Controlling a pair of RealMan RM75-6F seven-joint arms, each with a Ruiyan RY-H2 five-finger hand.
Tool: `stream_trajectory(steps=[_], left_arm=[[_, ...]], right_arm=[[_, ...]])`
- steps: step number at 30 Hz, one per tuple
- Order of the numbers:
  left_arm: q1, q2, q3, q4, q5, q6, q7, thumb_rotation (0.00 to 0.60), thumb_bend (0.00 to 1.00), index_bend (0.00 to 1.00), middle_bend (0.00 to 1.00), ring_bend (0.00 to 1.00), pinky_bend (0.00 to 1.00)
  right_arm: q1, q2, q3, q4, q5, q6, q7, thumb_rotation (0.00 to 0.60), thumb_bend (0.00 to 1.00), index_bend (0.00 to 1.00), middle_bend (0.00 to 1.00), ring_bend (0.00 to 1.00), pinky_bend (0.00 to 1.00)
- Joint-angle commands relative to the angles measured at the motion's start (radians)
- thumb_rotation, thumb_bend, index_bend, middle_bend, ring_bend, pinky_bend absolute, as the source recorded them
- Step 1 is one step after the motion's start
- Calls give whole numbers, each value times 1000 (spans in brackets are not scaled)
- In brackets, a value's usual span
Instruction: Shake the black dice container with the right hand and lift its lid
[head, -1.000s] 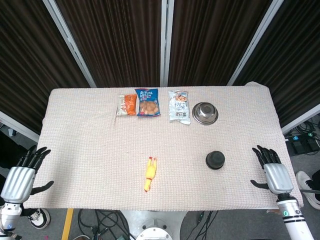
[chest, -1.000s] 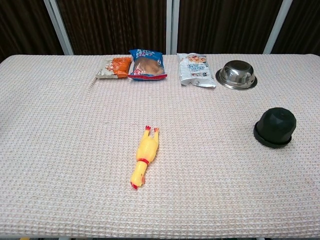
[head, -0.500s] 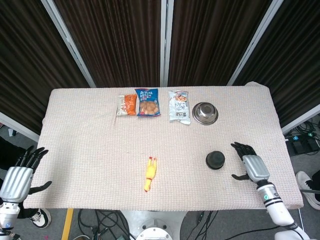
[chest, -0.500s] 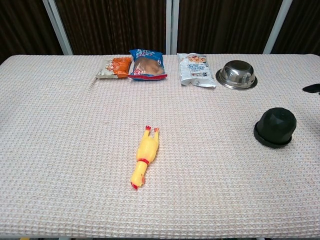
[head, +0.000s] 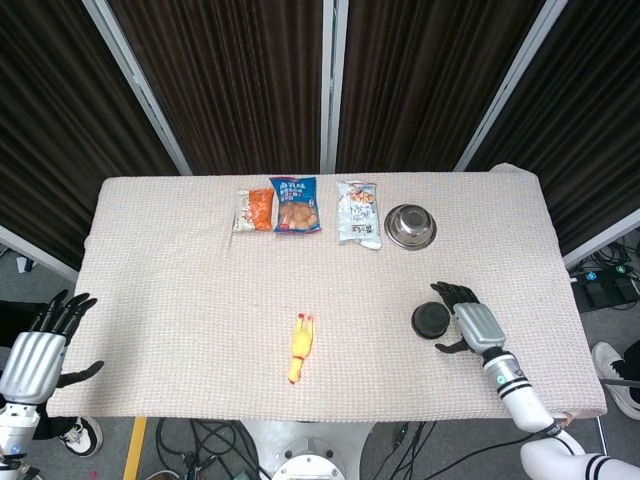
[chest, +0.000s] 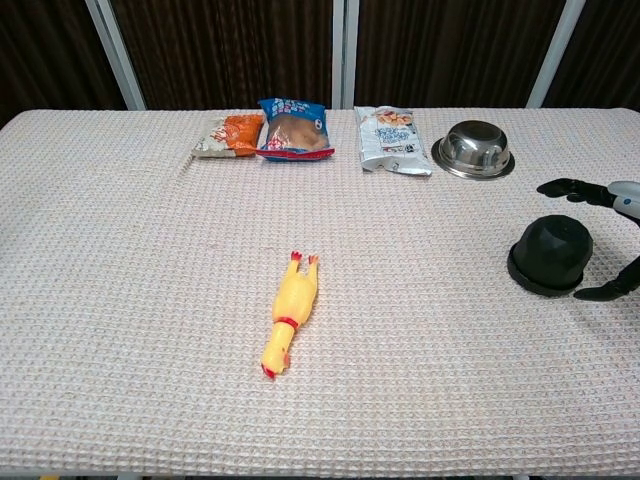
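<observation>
Right hand (head: 468, 322) is hovering just beside the dice container (head: 430, 320), fingers spread, not touching, holding nothing. Container is sitting lidded on the table (head: 180, 300), right of the rubber chicken (head: 300, 348). Left hand (head: 36, 352) is hanging off the table's left edge, fingers apart.

Black dice container (head: 430, 320) sat lid-on, on the table (head: 180, 300). Right hand (head: 468, 322) lay just right of container, fingers spread, not gripping. Left hand (head: 38, 352) hung far left of container, off table edge, fingers apart.
</observation>
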Motion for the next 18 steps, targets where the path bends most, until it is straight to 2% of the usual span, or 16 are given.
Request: stream_trajectory(steps=[1, 8, 18], left_arm=[[0, -1, 0, 1, -2, -2, -1, 600, 86, 131, 110, 28, 168], [0, -2, 1, 4, -4, -3, -8, 600, 86, 130, 110, 28, 168], [-1, -2, 1, 8, -4, -3, -14, 600, 86, 131, 110, 28, 168]], right_arm=[[7, -10, -1, 10, 12, -10, -11, 600, 30, 0, 57, 0, 0], [11, -32, -8, 30, 28, -13, -26, 600, 32, 0, 69, 0, 0], [1, -67, -8, 74, 31, 11, 18, 600, 43, 0, 103, 0, 0]])
